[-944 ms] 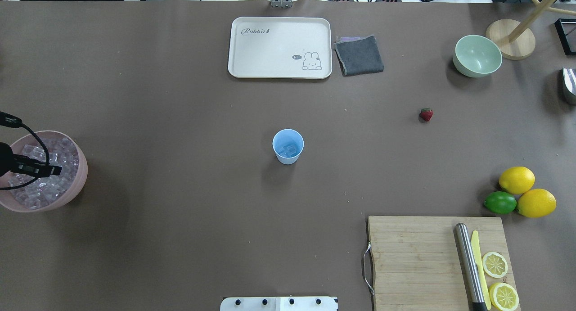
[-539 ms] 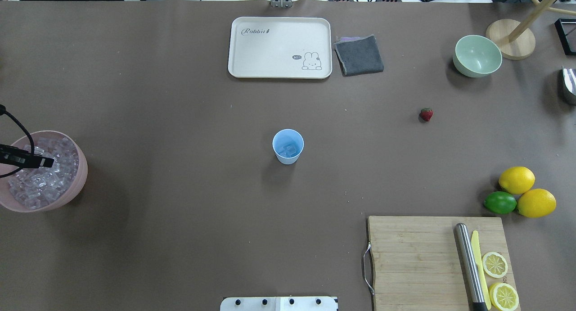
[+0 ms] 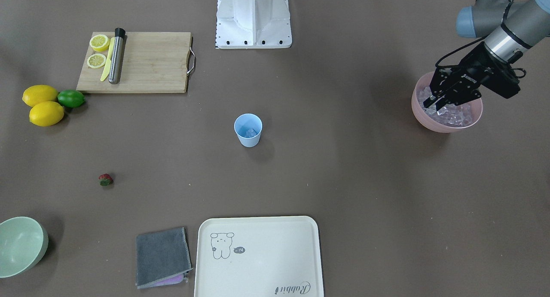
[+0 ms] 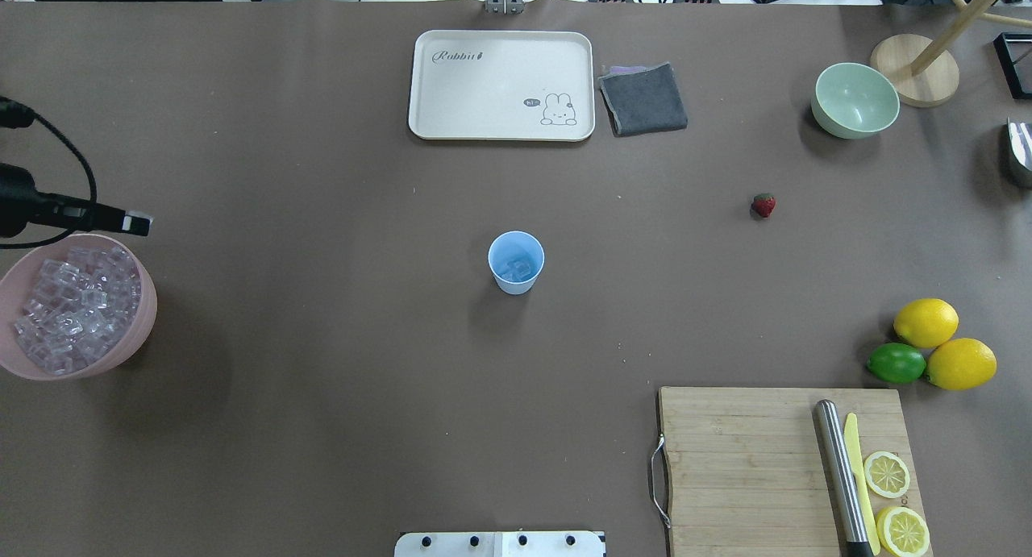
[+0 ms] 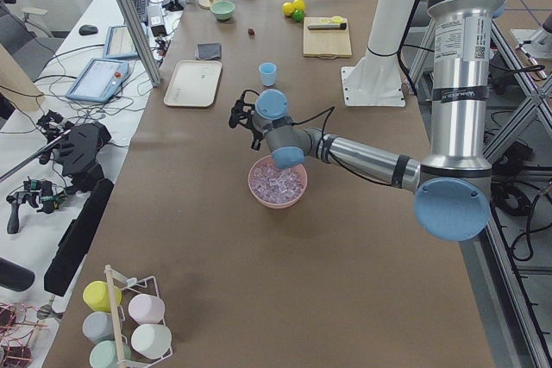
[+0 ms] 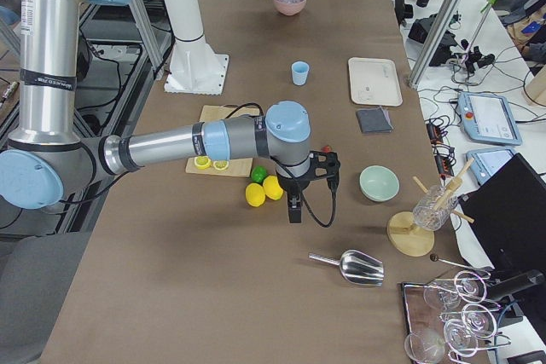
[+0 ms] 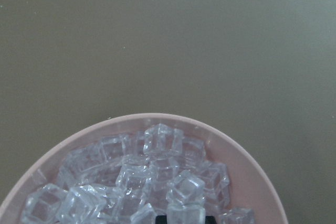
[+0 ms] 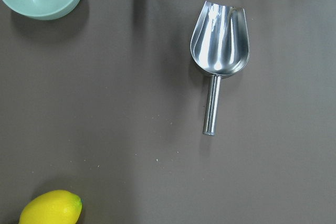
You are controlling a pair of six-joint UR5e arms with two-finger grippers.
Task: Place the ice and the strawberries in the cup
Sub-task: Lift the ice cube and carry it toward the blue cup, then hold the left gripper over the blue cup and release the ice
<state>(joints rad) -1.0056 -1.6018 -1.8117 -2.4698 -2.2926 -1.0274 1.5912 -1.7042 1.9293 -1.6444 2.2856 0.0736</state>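
We see the cup [image 4: 516,262] upright at the middle of the tabletop [image 4: 322,178], a few cubes of ice [image 4: 516,268] in its bottom. The tray [image 4: 500,49] by the far edge and the cutting board [image 4: 742,460] by the near edge both lie well apart from it. The strawberry [image 4: 763,205] lies on bare tabletop toward the robot's right, between the cup and the pale green bowl [image 4: 855,97], well apart from both.

Most of the ice is heaped in the pink bowl [image 4: 149,299], far out on the robot's left. The left gripper [image 3: 433,105] hangs above that bowl, jaws clenched on one cube. The right gripper [image 6: 294,210] hovers just beside the lemons [image 6: 263,191], fingers pointing down; we cannot tell how its jaws stand. A metal scoop [image 8: 218,51] lies nearby.
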